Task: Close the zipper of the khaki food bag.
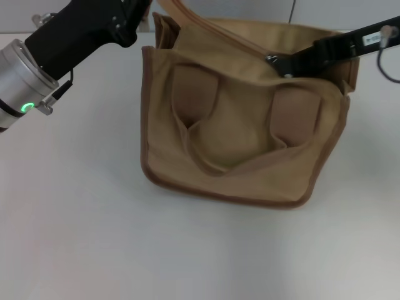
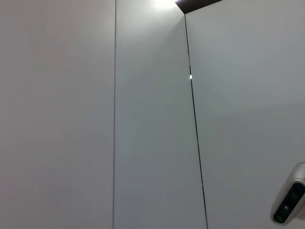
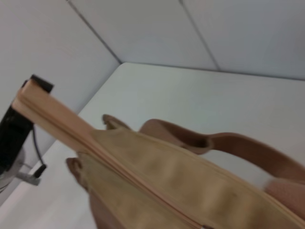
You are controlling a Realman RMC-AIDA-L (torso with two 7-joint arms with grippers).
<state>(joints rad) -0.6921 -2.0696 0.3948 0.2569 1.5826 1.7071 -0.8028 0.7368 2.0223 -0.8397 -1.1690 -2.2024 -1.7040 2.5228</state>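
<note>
The khaki food bag (image 1: pixel 237 144) stands on the white table, one looped strap handle (image 1: pixel 194 94) hanging down the near side. The zipper (image 1: pixel 219 31) runs along its top from far left to right. My right gripper (image 1: pixel 281 64) sits on the top near the right end, shut at the zipper track where a bit of shiny metal shows. My left arm (image 1: pixel 81 31) reaches to the bag's far-left corner. In the right wrist view the left gripper (image 3: pixel 34 88) clamps the raised end of the zipper (image 3: pixel 119 167), above the bag (image 3: pixel 190 186).
The white table (image 1: pixel 75 237) spreads around the bag. Grey wall panels stand behind it (image 3: pixel 143 28). The left wrist view shows only wall panels and a small grey device (image 2: pixel 288 200). A cable (image 1: pixel 390 69) hangs at the far right.
</note>
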